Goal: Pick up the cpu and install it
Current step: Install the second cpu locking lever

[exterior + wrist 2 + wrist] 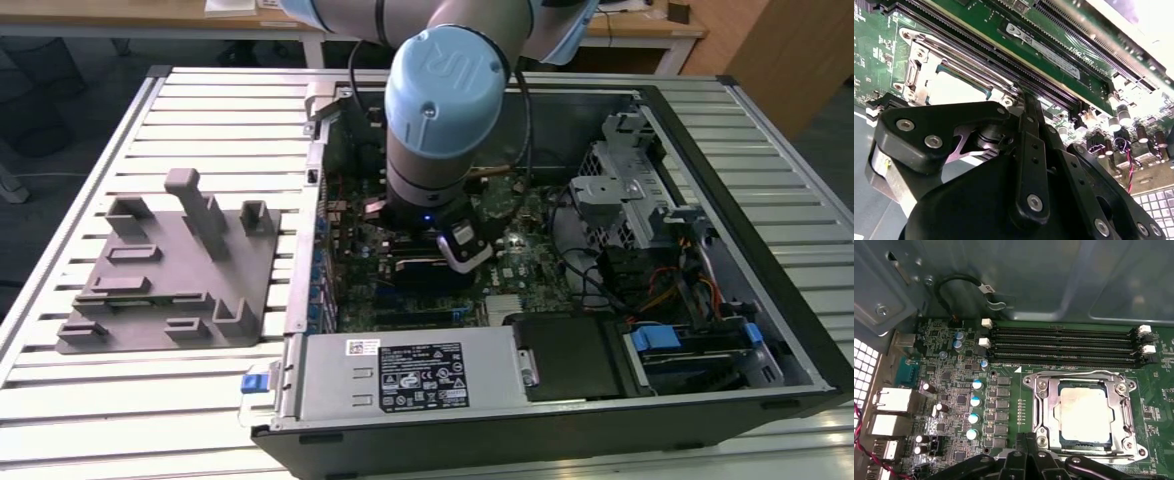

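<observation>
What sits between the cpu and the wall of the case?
In the first wrist view, four long black memory slots run between the cpu, seated in its metal socket frame, and the grey case wall.

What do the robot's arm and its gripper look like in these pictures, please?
The arm is a thick grey cylinder with a light blue rounded joint cap bearing a pale embossed logo, and a black cable runs down beside it. At the wrist sits a small blue light. The gripper is matte black, built of flat linkage bars joined by round silver screws.
</observation>
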`<state>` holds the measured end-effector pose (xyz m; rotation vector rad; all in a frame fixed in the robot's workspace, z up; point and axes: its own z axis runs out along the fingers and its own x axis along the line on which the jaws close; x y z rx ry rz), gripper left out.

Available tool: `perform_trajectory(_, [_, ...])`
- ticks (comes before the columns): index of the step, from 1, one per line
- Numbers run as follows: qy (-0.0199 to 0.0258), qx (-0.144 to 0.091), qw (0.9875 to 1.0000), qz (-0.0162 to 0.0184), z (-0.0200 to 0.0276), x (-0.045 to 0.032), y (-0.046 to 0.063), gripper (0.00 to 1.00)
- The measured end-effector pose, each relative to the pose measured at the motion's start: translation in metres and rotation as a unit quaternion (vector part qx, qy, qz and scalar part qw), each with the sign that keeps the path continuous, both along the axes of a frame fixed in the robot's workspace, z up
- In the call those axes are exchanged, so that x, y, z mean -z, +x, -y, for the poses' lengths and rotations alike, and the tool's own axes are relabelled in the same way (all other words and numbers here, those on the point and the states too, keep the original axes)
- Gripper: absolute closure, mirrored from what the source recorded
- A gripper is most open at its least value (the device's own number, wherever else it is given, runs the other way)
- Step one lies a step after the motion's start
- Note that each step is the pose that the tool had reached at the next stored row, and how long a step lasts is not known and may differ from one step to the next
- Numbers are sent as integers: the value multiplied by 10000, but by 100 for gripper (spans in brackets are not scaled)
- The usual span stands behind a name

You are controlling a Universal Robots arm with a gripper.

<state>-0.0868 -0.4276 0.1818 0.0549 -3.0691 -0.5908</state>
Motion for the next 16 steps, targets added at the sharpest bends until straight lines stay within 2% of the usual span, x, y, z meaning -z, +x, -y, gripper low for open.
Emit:
perform_trajectory(11, [-9,0,10000,-6,-38,-8,-12,89])
perform_trajectory(16, [11,0,10000,-5,-58,-6,-11,89])
